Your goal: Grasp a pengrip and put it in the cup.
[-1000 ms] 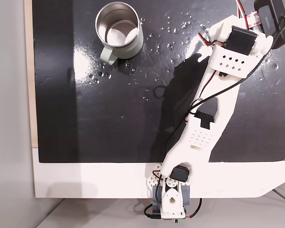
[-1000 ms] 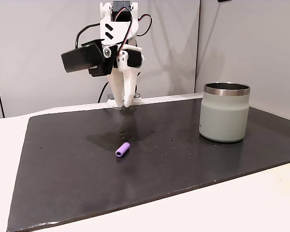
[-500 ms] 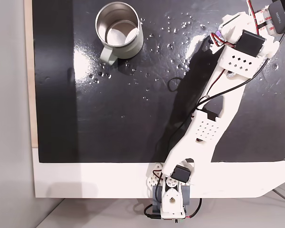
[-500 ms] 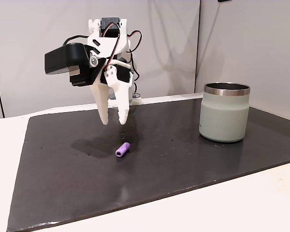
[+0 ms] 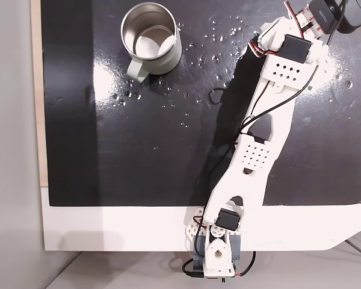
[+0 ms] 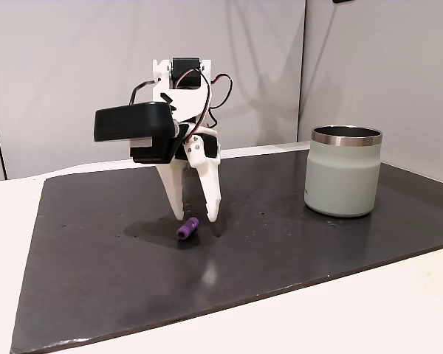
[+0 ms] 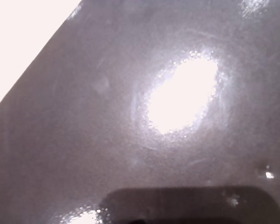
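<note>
In a fixed view from above, the arm now reaches to the far right of the cup (image 5: pixel 151 38), its head swung back toward the cup compared with half a second ago. The hand sits under the arm's white body there, so its fingers cannot be read, nor can the pengrip. Water droplets (image 5: pixel 219 37) dot the black mat (image 5: pixel 138 150) between cup and arm.

In a fixed view from the side, the hand (image 6: pixel 196 215) has dropped from well above the mat to just over it. Its two fingers are spread, nothing between them yet. The pengrip (image 6: pixel 187 228) lies on the mat just in front of the tips, well left of the cup (image 6: pixel 342 175). I judge the descent nearly done; closing comes next.

The wrist view gives blurred mat and glare.

Small writing shows on the black box and the tape at the arm's end.
</note>
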